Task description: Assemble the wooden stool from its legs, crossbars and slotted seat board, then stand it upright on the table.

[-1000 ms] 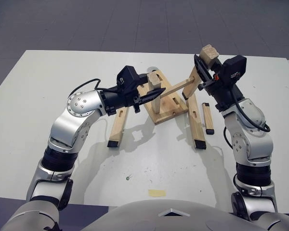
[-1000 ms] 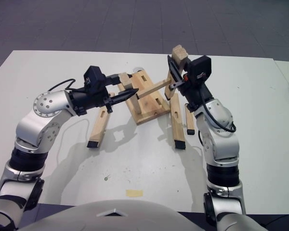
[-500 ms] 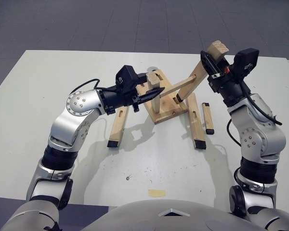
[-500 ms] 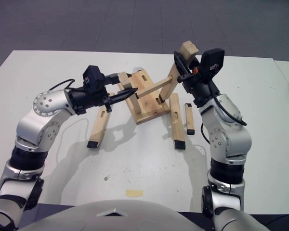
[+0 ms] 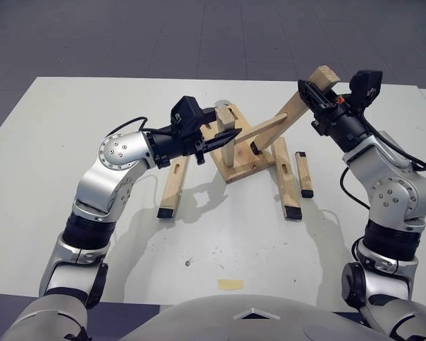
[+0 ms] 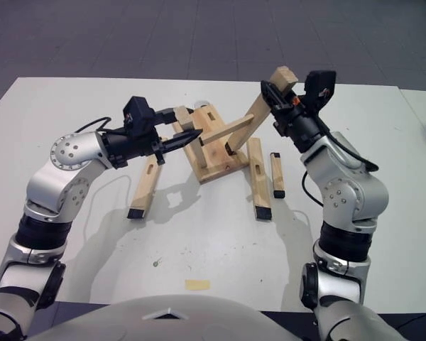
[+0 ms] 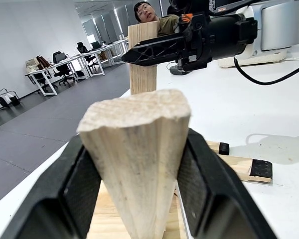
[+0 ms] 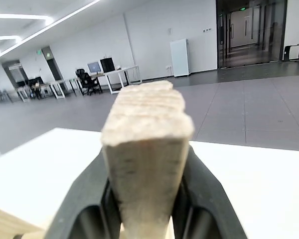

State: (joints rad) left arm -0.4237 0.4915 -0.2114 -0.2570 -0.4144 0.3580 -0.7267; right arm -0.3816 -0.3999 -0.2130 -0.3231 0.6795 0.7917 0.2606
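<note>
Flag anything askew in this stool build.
The tilted leg in the right end effector leans steeply, unlike the upright leg that the left end effector holds on the seat board.

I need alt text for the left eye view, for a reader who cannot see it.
Two grippers hold stool legs over a white table: the left gripper grips an upright leg standing on the seat board, the right gripper a tilted leg near its top. Nearby lie two more legs and a short bar.
</note>
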